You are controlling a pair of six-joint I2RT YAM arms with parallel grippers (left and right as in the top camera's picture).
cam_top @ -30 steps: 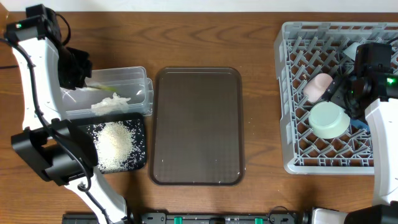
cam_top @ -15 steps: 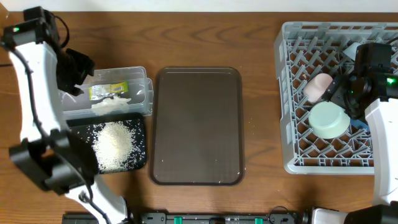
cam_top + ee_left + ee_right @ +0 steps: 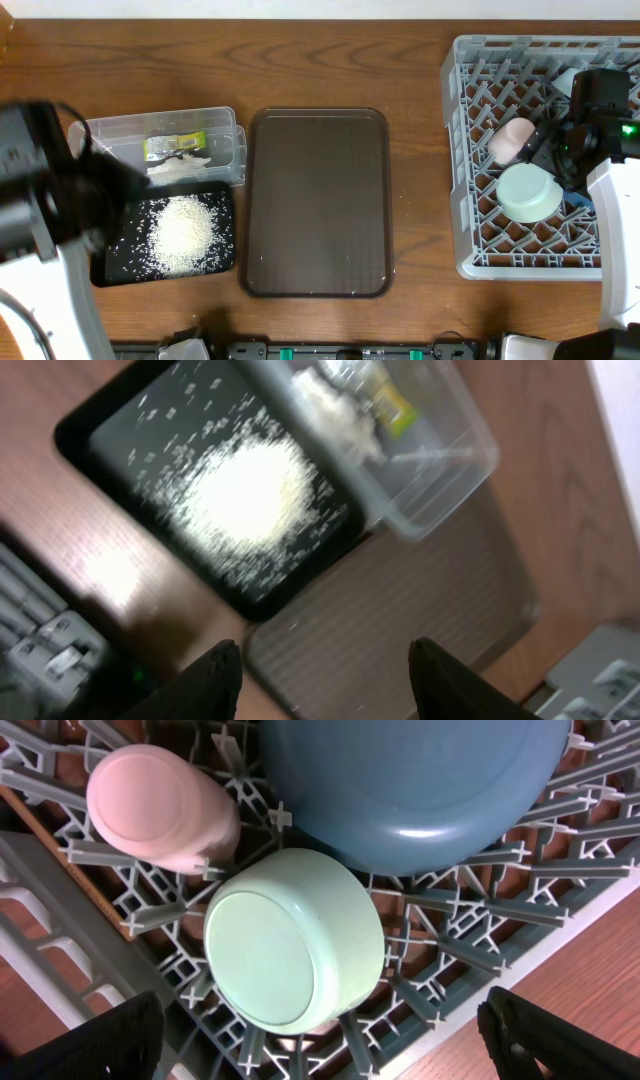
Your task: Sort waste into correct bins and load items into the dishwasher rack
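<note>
Seemingly near done: rice [image 3: 182, 232] on black tray [image 3: 227, 263], tissue [image 3: 182, 172] and wrapper [image 3: 172, 146] in tub [image 3: 238, 150], cup [image 3: 160, 805], bowl [image 3: 290, 940] and dish [image 3: 410, 780] in rack [image 3: 460, 150], my left claw [image 3: 325, 670] and right claw [image 3: 325, 1035] both apart, empty.

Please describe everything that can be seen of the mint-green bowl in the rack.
The mint-green bowl is round, smooth and slightly glossy, plastic by its look, with a flat circular base and rounded sides. It lies upside down and a little tilted, base toward the camera, so its inside is hidden. It rests on the upright pegs of the light-grey rack, just below the pink cup and the dark-blue dish in the right wrist view. Whether it touches either cannot be told.
</note>
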